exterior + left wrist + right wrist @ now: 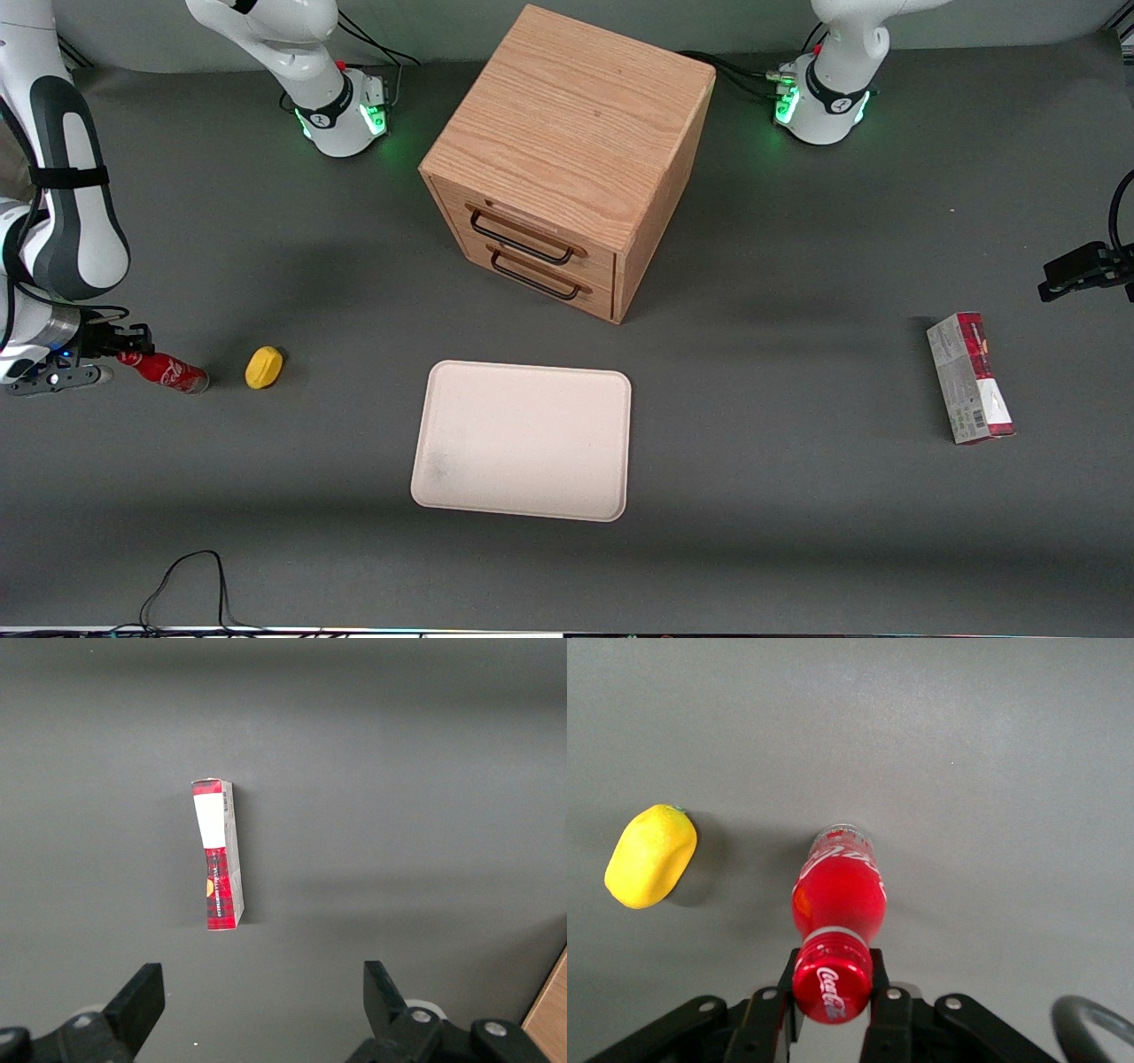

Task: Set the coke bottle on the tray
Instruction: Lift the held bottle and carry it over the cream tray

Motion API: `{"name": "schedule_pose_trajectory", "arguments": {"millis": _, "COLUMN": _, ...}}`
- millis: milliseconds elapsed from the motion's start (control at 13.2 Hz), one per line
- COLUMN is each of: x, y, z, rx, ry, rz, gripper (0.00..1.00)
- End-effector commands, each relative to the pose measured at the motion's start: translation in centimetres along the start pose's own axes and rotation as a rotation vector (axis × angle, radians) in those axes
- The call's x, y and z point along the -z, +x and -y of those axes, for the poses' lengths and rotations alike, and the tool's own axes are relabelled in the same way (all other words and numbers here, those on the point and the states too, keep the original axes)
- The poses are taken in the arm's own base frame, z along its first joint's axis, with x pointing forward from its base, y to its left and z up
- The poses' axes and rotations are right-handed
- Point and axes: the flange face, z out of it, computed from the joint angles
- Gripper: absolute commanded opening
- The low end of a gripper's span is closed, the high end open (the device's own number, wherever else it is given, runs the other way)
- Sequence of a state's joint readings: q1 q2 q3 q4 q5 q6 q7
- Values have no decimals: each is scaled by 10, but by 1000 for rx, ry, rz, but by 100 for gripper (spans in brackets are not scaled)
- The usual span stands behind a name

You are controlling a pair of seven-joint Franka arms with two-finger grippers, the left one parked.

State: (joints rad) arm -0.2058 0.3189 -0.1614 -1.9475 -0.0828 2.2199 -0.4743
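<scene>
The coke bottle (168,371) is a slim red bottle with white script, at the working arm's end of the table. My right gripper (122,356) is shut on its cap end. In the right wrist view the two black fingers (876,979) press on either side of the red cap, and the gripper (833,973) holds the bottle (837,895) with its silvery base pointing away toward the table. The cream-white tray (523,439) lies flat near the table's middle, well apart from the bottle and with nothing on it.
A yellow lemon-shaped object (264,367) (651,855) lies beside the bottle, between it and the tray. A wooden two-drawer cabinet (567,159) stands farther from the front camera than the tray. A red-and-grey carton (970,377) (219,855) lies toward the parked arm's end.
</scene>
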Motion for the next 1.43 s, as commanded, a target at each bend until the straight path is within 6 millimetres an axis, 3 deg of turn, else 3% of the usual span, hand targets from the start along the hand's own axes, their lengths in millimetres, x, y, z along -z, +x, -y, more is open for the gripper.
{"name": "schedule_pose_trajectory", "arguments": {"millis": 0, "x": 2, "y": 0, "z": -3, "rx": 25, "ry": -16, "rz": -8, "gripper": 0}}
{"name": "schedule_pose_trajectory", "arguments": {"millis": 151, "x": 6, "y": 2, "z": -2, "rx": 19, "ry": -18, "rz": -12, "gripper": 0}}
{"name": "schedule_pose_trajectory", "arguments": {"millis": 302, "x": 27, "y": 13, "z": 1, "rx": 12, "ry": -22, "rz": -19, "gripper": 0}}
{"name": "schedule_pose_trajectory", "arguments": {"millis": 604, "x": 116, "y": 46, "z": 20, "rx": -33, "ry": -11, "rz": 4, "gripper": 0}}
{"name": "schedule_pose_trajectory", "arguments": {"millis": 906, "x": 207, "y": 64, "z": 38, "rx": -63, "ry": 4, "rz": 72, "gripper": 0}}
{"name": "schedule_pose_trajectory", "arguments": {"millis": 1057, "x": 241, "y": 73, "z": 43, "rx": -85, "ry": 31, "rz": 102, "gripper": 0}}
{"name": "schedule_pose_trajectory", "arguments": {"millis": 1132, "x": 251, "y": 77, "z": 50, "rx": -100, "ry": 33, "rz": 100, "gripper": 0}}
{"name": "schedule_pose_trajectory", "arguments": {"millis": 1358, "x": 254, "y": 85, "z": 71, "rx": -111, "ry": 46, "rz": 98, "gripper": 0}}
